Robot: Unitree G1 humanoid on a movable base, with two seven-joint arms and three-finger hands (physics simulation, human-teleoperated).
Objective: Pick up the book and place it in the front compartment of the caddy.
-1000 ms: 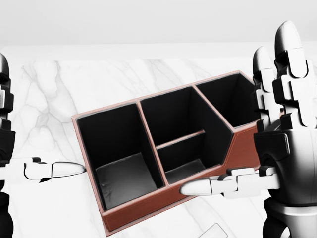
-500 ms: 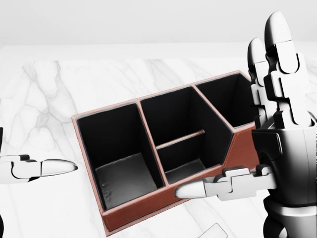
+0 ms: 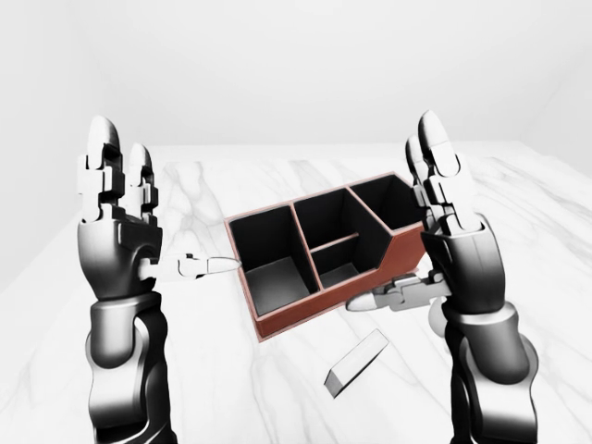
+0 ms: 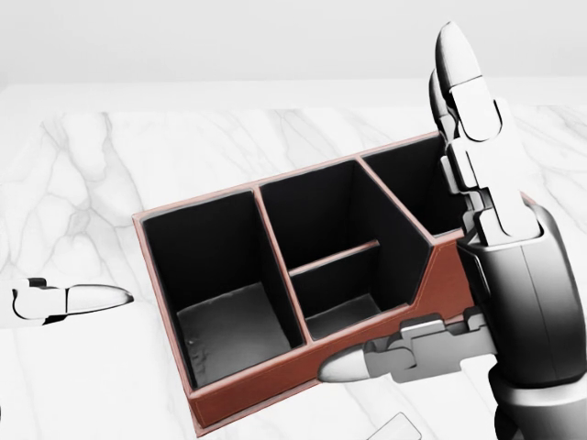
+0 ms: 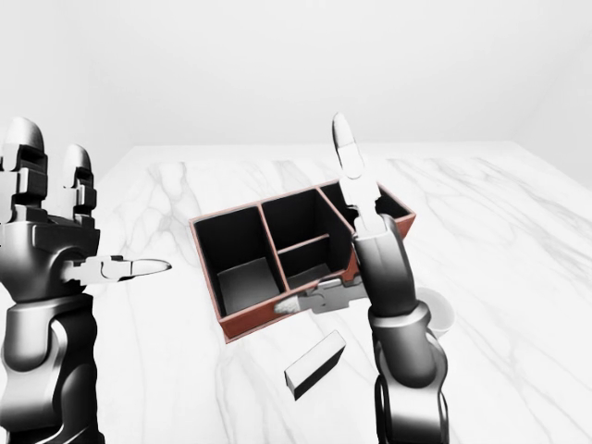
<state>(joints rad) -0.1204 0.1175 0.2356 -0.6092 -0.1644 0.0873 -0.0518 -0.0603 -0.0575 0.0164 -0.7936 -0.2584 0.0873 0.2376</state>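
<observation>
I am holding both robot hands spread and empty, left robot hand (image 3: 120, 231) and right robot hand (image 3: 444, 245) flanking the caddy (image 3: 324, 250). The book (image 5: 315, 363) is lying flat on the bench (image 5: 518, 240), just below the caddy. It is looking stiff, light and slick, so I am judging a pinch across its long edges best.

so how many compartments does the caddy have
4 in the caddy: a large one at head-view left, two small ones split by a divider in the middle, one at upper right.

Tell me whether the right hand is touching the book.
Apart. The left-eye view shows bare marble between the right hand and the book lying below it.
</observation>
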